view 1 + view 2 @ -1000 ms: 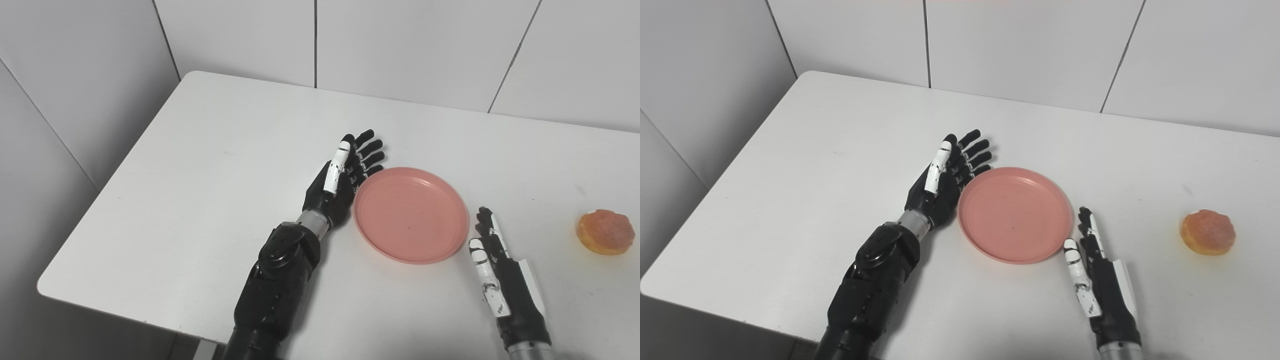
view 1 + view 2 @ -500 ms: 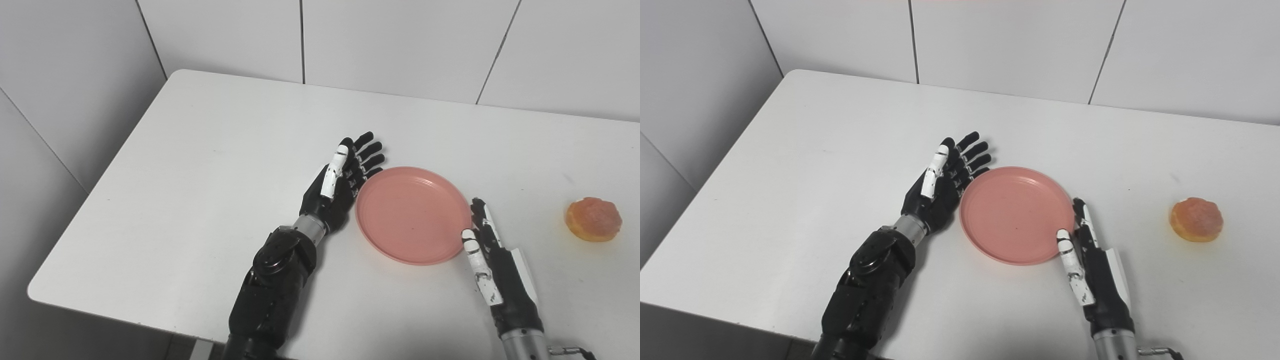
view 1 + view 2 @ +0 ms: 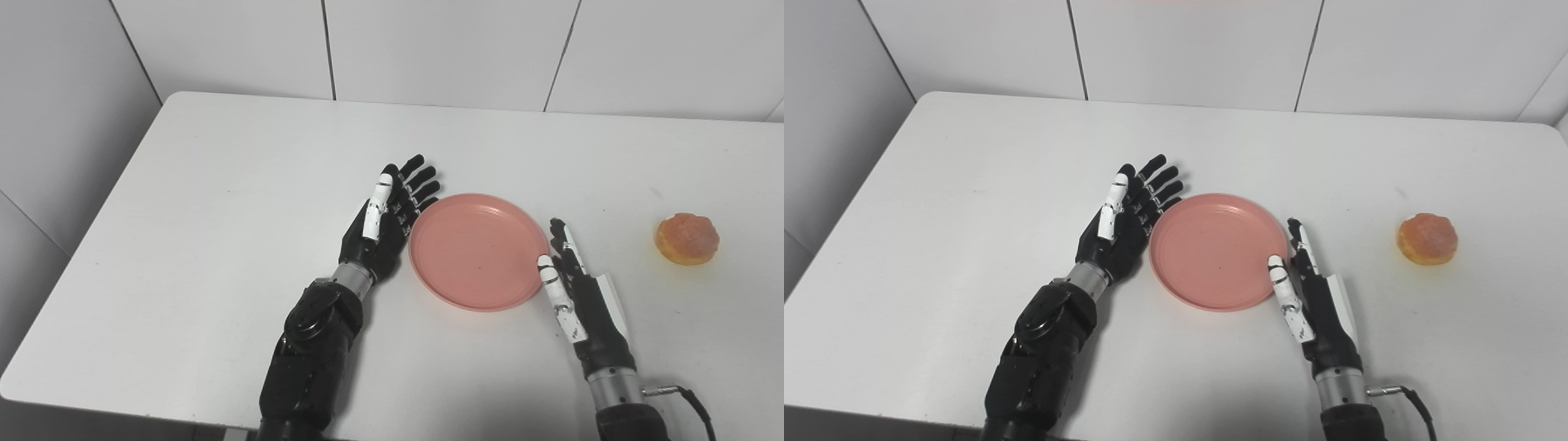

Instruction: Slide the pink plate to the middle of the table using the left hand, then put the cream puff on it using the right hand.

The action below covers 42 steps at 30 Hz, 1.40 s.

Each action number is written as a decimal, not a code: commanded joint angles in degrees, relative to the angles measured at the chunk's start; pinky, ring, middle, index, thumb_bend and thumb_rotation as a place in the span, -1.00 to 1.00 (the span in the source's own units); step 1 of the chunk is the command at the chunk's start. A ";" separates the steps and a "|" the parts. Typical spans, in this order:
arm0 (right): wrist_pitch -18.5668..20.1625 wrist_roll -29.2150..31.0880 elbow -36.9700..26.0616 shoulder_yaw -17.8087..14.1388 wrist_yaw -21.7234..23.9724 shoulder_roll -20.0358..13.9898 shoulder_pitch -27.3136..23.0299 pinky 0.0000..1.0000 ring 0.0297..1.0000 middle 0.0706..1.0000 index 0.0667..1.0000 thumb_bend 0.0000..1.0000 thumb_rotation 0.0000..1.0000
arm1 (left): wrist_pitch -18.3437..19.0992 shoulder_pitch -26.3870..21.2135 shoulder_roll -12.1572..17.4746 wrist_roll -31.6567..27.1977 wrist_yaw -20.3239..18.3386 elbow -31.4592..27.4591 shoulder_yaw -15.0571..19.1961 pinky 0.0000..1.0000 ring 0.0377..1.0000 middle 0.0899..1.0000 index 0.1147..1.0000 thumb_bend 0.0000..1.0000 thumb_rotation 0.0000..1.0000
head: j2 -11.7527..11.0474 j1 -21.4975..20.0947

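The pink plate [image 3: 479, 251] lies mid-table [image 3: 245, 184] between both hands—left hand [image 3: 386, 220] and right hand [image 3: 576, 288] released, fingers spread, at its rim. The cream puff [image 3: 686, 238] sits well right—untouched.

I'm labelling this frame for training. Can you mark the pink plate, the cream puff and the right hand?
pink plate [image 3: 478, 251], left eye view, bare middle of its dish.
cream puff [image 3: 686, 238], left eye view, middle of its top.
right hand [image 3: 1315, 300], right eye view, back of the hand.
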 commanded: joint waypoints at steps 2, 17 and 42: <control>0.11 -1.72 -1.98 -0.47 -1.48 0.54 -1.96 0.87 0.95 0.97 0.97 -0.35 1.00 | 1.96 1.69 0.77 0.88 0.83 3.23 0.57 0.81 0.80 0.79 0.72 -0.23 1.00 | -0.25 -1.24; 0.85 -8.28 -5.87 -2.72 -2.07 -2.85 -6.47 0.91 0.95 0.96 0.94 -0.27 1.00 | 0.39 0.63 1.78 -0.13 -1.13 6.55 2.40 0.80 0.79 0.80 0.75 -0.21 1.00 | -1.94 -8.87; 2.90 -21.55 -3.93 -10.04 -3.89 -13.39 -15.25 0.49 0.71 0.80 0.81 0.52 0.55 | -2.85 -0.89 5.96 -5.52 -9.01 13.91 6.24 0.89 0.87 0.86 0.84 -0.18 1.00 | -5.72 -24.09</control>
